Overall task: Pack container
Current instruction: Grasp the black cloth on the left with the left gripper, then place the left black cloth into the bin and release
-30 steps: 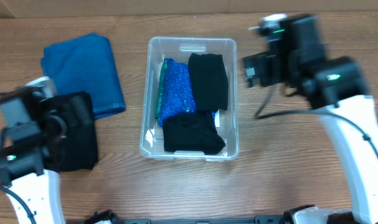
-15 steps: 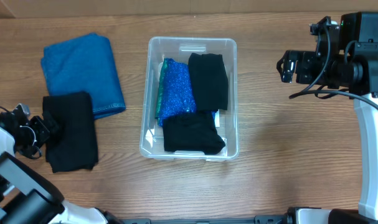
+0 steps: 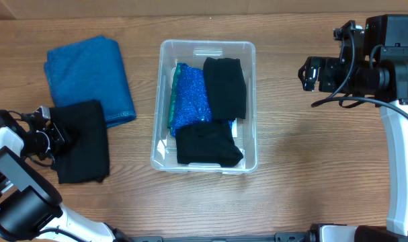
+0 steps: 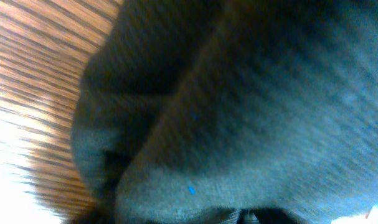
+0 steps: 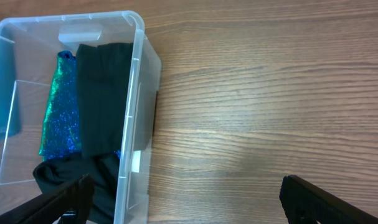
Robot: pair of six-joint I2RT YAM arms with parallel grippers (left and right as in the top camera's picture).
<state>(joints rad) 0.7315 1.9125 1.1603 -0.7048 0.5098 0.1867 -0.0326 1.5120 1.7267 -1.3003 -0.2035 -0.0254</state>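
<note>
The container (image 3: 255, 101) stands in the middle of the bench, a little nearer to the far edge than to the near one, with its long side running from far to near. Inside it lie a blue sparkling fabric (image 3: 190, 97) on the left, a long black garment (image 3: 225, 87) beside it on the right, and a second black garment (image 3: 205, 144) at the near end. A folded blue cloth (image 3: 89, 77) lies toward the far left corner. A loose black cloth (image 3: 83, 144) lies just in front of it, overlapping its near edge. The left gripper (image 3: 50, 133) is at the left border of this black cloth. Its wrist camera is filled with dark fabric, so I cannot tell whether its fingers are closed. The right gripper (image 3: 310, 72) hangs near the far right corner, well apart from the container, with its fingers spread wide and holding nothing.
</note>
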